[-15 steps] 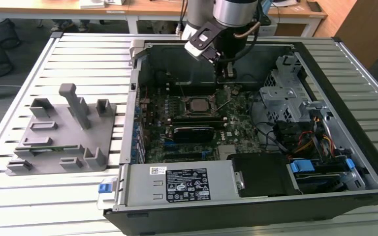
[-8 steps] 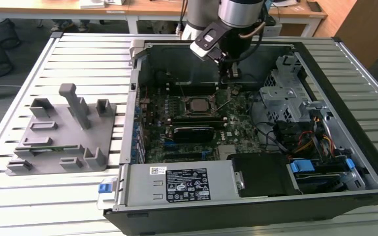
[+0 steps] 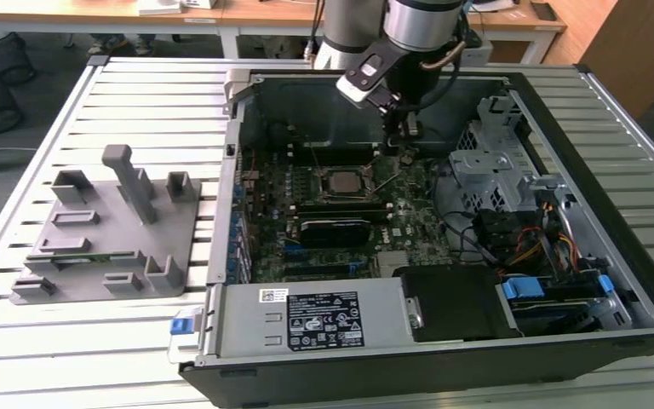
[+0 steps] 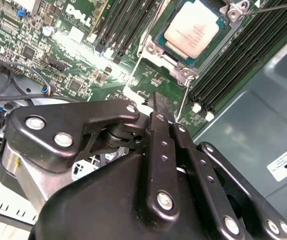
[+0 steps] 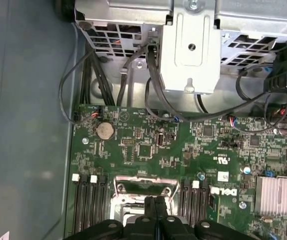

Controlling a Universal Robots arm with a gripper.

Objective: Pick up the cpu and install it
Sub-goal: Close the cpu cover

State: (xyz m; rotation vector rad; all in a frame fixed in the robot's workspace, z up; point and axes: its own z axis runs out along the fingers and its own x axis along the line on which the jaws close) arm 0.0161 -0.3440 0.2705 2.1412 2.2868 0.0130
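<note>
cpu: cpu (image 4: 192,30) lies flat in the socket (image 4: 169,59) on the motherboard (image 5: 133,135), silver top up.
gripper: gripper (image 4: 159,97) is just beside the socket, above the board, not touching the chip.
jaws: pressed together, nothing between them.
progress: placing looks done; thin lever (image 4: 276,6) seems unlatched, so locking is likely left.

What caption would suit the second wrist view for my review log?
Gripper, shut and empty, hovers over the motherboard near the socket, where the cpu sits in place.
</note>
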